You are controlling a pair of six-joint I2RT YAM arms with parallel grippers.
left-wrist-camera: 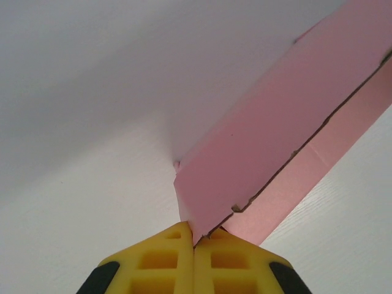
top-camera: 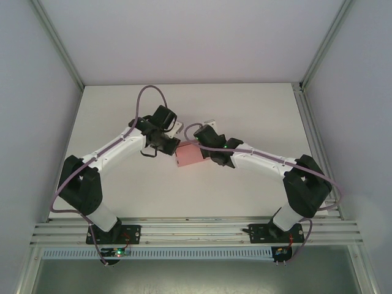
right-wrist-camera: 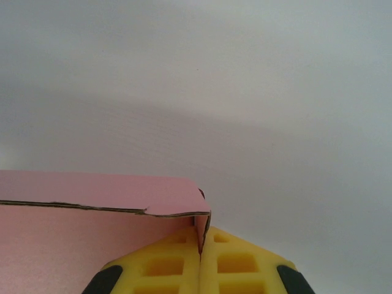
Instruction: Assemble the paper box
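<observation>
Yellow fingers (left-wrist-camera: 162,260) are sitting at the bottom of your left wrist view, and they are pressing together on a corner of the box (left-wrist-camera: 263,147) — your left gripper (left-wrist-camera: 195,237) is clenching thin pink card, with no gap showing between them. From that pinch the card is running up and to the right across the view. A rough dark cut edge is dividing one pink panel from a narrower strip beside it, and the white table (left-wrist-camera: 92,202) is lying underneath.

Your right gripper (right-wrist-camera: 202,236) is doing the same on its side. Its yellow pads (right-wrist-camera: 236,263) are closing flat on a thin upright edge of pink card at a corner. The rest of the box is spreading out to the left of them, low in that view, with a folded flap lying over the panel below it.

From above, you are holding the box between the two arms, near the middle of the table and slightly toward its near half. The left gripper is meeting its left end and the right gripper is meeting its right end — both arms are reaching inward toward each other. Whether the box is resting on the table or hanging just above it, you cannot tell from these views
</observation>
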